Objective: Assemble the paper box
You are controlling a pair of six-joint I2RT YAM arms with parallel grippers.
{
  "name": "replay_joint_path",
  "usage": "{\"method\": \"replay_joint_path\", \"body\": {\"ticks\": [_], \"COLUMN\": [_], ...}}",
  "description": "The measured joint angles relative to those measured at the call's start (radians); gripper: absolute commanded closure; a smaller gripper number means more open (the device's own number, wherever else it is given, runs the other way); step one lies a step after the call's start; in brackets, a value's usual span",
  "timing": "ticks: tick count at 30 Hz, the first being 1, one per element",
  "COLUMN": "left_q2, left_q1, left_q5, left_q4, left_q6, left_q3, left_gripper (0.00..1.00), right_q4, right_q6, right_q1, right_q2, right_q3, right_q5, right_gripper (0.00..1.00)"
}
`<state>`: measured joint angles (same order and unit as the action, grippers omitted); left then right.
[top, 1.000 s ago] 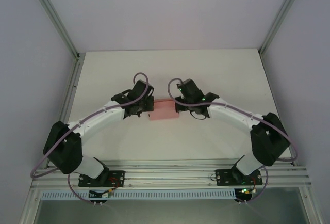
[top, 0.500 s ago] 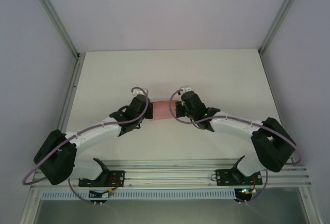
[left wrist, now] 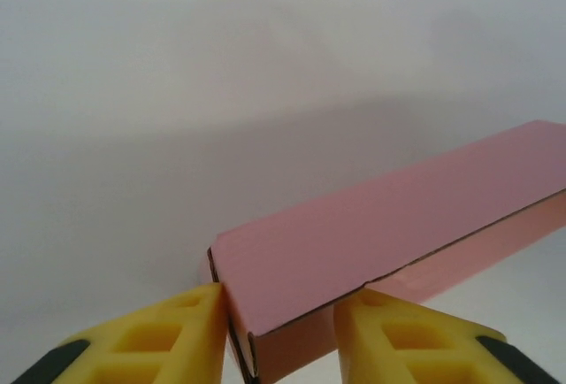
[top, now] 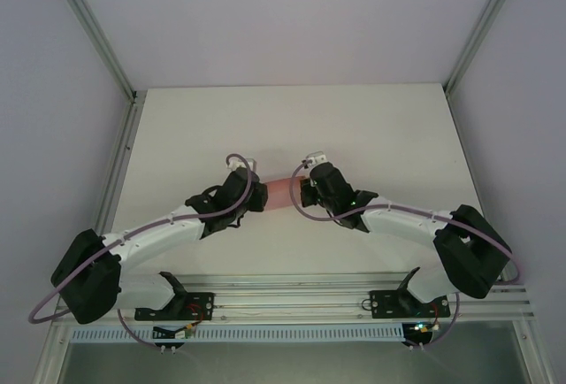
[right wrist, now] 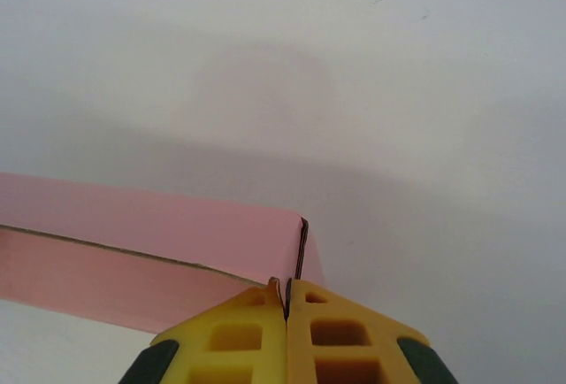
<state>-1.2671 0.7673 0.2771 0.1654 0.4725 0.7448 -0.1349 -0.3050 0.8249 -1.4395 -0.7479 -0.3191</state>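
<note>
The left claw is released: its two yellow fingers stand well parted, and the near corner of the paper box sits in the gap between them. One finger is just beside the box's short end and the other is against its long side wall. Whether either pad presses on the card I cannot tell.

From above, the left claw comes in from the left, and the paper box spans between it and the right claw, over the middle of the white desk. I cannot tell whether the box rests on the desk or hangs above it.

There is one box, a low, long, pink rectangle with its top panel closed flat and dark cut edges along the seams. What is inside is hidden. There are two claws, one at each end of it.

The right claw is clenched, its yellow fingers meeting at the tips. The thin upright edge of the box's end corner runs down into the seam between them, so it is grasping the paper box by that card edge.
</note>
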Motion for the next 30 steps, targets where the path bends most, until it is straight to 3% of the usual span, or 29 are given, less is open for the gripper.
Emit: {"method": "replay_joint_path", "body": {"ticks": [2, 4, 8, 10, 17, 25, 30], "left_q2": [0.004, 0.015, 0.058, 0.077, 0.129, 0.099, 0.107], "left_q1": [0.003, 0.004, 0.004, 0.004, -0.025, -0.122, -0.134], "left_q5": [-0.018, -0.031, -0.030, -0.019, 0.054, -0.066, -0.138], "left_q4": [0.027, 0.057, 0.127, 0.169, 0.260, 0.196, 0.039], "left_q6": [0.016, 0.034, 0.085, 0.123, 0.287, 0.407, 0.467], "left_q3": [0.013, 0.022, 0.048, 0.074, 0.137, 0.031, -0.086], "left_gripper": [0.42, 0.27, 0.07, 0.01, 0.00, 0.01, 0.13], "right_q4": [0.001, 0.001, 0.002, 0.001, 0.008, 0.024, 0.029], "right_q6": [0.000, 0.000, -0.001, -0.002, -0.023, -0.031, -0.047], "right_q1": [0.010, 0.018, 0.028, 0.029, 0.035, 0.042, 0.043], "right_q2": [0.000, 0.000, 0.000, 0.000, 0.000, 0.000, 0.000], "right_q3": [0.000, 0.000, 0.000, 0.000, -0.002, -0.011, -0.011], "right_q5": [-0.010, -0.014, -0.014, -0.018, -0.029, -0.029, -0.029], "right_gripper": [1.00, 1.00, 1.00, 1.00, 0.97, 0.94, 0.94]}}
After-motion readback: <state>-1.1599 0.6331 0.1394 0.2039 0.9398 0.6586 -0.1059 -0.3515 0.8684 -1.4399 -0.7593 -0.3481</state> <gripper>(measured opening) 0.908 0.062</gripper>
